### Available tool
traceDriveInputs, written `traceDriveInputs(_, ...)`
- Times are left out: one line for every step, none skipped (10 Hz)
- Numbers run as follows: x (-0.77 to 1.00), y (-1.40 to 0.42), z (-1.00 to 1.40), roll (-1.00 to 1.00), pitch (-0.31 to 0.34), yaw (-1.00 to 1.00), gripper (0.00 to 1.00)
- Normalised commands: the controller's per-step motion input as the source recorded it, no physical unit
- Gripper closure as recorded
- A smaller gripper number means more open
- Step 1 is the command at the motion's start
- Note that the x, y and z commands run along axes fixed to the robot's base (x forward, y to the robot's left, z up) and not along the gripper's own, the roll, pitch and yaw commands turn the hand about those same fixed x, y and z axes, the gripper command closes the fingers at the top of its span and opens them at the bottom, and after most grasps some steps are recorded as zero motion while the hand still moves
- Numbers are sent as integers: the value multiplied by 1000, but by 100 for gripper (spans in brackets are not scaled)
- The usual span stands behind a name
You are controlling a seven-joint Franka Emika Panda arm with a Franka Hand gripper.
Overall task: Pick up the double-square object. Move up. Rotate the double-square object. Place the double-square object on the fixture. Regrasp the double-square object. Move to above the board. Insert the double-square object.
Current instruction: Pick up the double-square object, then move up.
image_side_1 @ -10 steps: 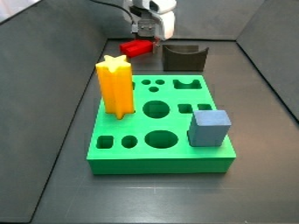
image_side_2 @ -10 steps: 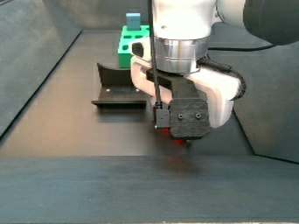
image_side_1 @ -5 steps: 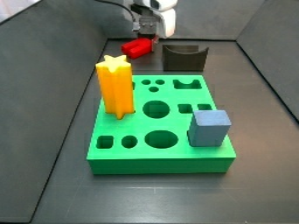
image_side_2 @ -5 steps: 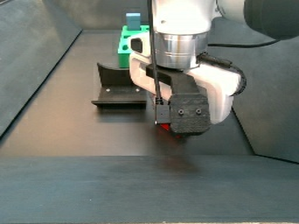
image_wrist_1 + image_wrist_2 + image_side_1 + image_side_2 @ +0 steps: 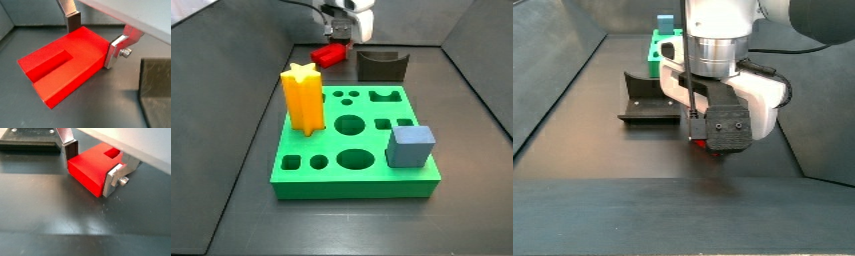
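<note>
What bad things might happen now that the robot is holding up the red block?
The gripper, behind the board and beside the fixture, pinches the double-square object near one end, so most of it sticks out past the fingers. Rotating it might make it slip or tilt. Hanging above the floor, it would drop if the grip loosened.

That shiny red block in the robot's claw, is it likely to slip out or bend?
The double-square object looks rigid, so probably no bending. Its glossy faces might slip, but the gripper clamps flat sides with its fingers, which likely holds steady.
</note>
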Motion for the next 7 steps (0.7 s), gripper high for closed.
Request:
traceDriveInputs(0, 0, 0, 0, 0, 0, 100)
traceDriveInputs(0, 0, 833, 0, 0, 0, 100)
traceDriveInputs(-29, -70, 784, -12, 22, -17, 100)
traceDriveInputs(-47, -61, 674, 2, 37, -22, 100)
traceDriveInputs(-40, -29, 485, 34, 45, -23, 100)
traceDriveInputs(-30, -21, 331, 51, 56, -22, 100)
traceDriveInputs(-21, -14, 175, 66, 64, -15, 100)
